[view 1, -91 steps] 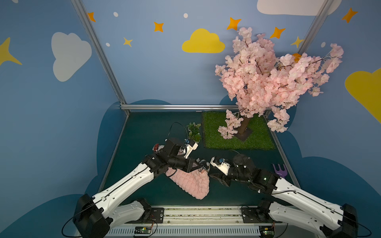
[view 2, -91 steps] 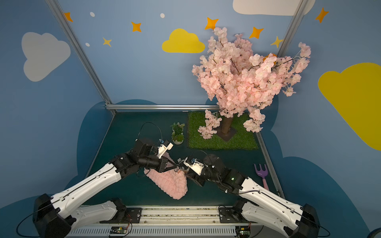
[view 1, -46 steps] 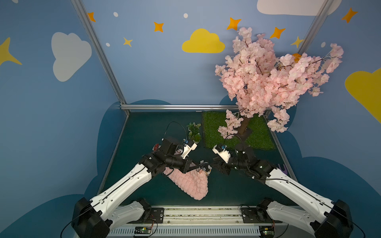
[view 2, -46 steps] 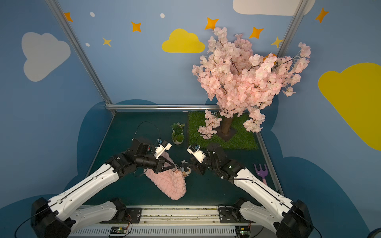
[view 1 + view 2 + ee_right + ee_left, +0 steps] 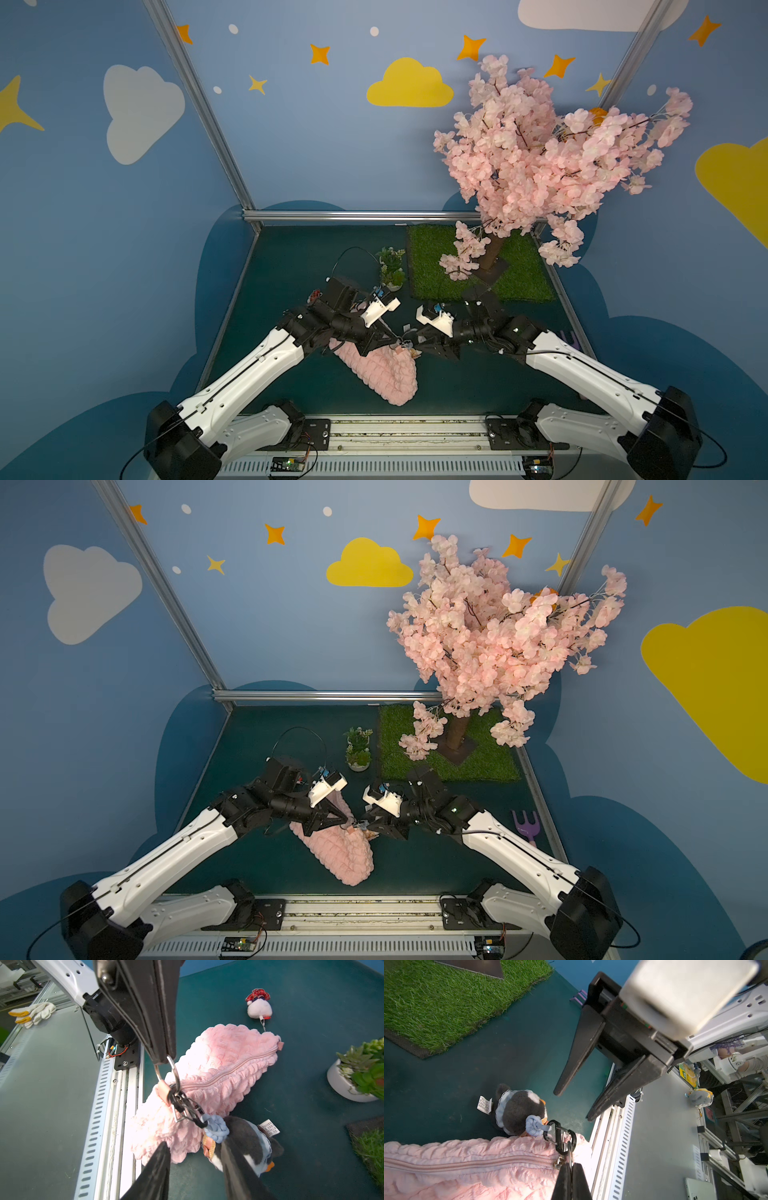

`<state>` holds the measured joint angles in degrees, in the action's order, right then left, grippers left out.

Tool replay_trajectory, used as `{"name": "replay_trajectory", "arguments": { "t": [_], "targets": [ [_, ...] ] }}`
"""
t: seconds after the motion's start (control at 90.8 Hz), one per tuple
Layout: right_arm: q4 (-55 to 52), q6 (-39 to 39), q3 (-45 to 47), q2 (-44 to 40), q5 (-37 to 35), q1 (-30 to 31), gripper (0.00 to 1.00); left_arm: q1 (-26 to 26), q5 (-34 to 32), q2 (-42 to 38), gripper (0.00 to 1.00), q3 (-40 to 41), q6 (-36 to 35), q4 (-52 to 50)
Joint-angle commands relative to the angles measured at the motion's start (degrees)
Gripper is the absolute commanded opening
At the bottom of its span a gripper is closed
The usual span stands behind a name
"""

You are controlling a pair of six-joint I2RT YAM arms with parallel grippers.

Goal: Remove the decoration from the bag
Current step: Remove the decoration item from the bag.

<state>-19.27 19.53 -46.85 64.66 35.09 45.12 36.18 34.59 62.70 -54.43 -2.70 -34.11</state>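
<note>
Right wrist: left end effector (image 5: 164, 1059) clamps bag's (image 5: 218, 1059) metal ring (image 5: 176, 1075) — right end effector (image 5: 193, 1145) parted.

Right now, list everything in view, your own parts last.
table: 1, dark teal, under everything
bag: 1, pink, mid-table
metal ring: 1, silver, bag's corner
penguin plush: 1, grey-white, beside bag's corner
clip: 1, black, links metal ring to penguin plush
small plush: 1, white with red cap, past bag's far end
grass mat: 1, green, far right
succulent pot: 1, white, beside grass mat
blossom tree: 1, pink, on grass mat
toy rake: 1, purple, right table edge
left claw: 1, black, shut on metal ring
right claw: 1, black, open, at penguin plush
</note>
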Motion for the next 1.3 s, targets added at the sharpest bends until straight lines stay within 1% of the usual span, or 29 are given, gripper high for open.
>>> {"name": "replay_trajectory", "arguments": {
  "t": [0.0,0.187,0.308,0.374,0.54,0.661,0.76,0.903,1.024,1.178,1.288],
  "targets": [
    [-0.91,2.20,-1.82,0.79,1.82,1.66,0.42,-0.49,0.00,-1.90,0.02,-1.33,-7.17,-2.09],
    [3.26,0.40,-2.42,3.64,3.72,2.76,0.35,-0.58,0.01,-4.36,0.02,-0.97,-12.31,-1.88],
    [4.93,-0.45,-3.24,5.37,3.63,3.04,0.31,-0.67,1.92,-3.72,0.02,-1.46,-14.41,-2.99],
    [4.88,-0.32,-4.11,6.36,3.76,3.23,0.30,-0.67,1.79,-3.27,0.02,-1.74,-16.00,-3.83],
    [2.75,1.19,-4.78,7.63,3.96,5.54,0.30,-0.85,1.18,-2.25,0.02,-2.47,-17.70,-4.83],
    [4.61,-0.12,-3.23,7.06,4.06,6.01,0.29,-1.13,0.70,-2.21,0.02,-2.50,-18.71,-5.16],
    [4.36,-0.11,-3.89,7.53,4.53,6.57,0.27,-1.29,-0.14,-2.77,0.02,-2.26,-18.66,-5.18],
    [4.01,0.09,-3.01,7.08,3.07,7.71,0.27,-2.00,-2.52,-3.66,0.02,-1.52,-19.00,-5.38],
    [3.96,-0.33,-2.15,6.42,1.83,8.60,0.27,-2.22,-2.83,-3.93,0.02,-1.12,-19.57,-5.19],
    [3.75,-0.50,-2.34,6.88,-0.05,8.59,0.27,-2.18,-2.16,-4.43,0.02,-1.18,-20.72,-6.07],
    [3.68,-0.94,-3.61,7.95,-0.10,7.55,0.27,-2.05,-2.61,-5.65,0.02,-0.50,-23.70,-7.31]
  ]
}}
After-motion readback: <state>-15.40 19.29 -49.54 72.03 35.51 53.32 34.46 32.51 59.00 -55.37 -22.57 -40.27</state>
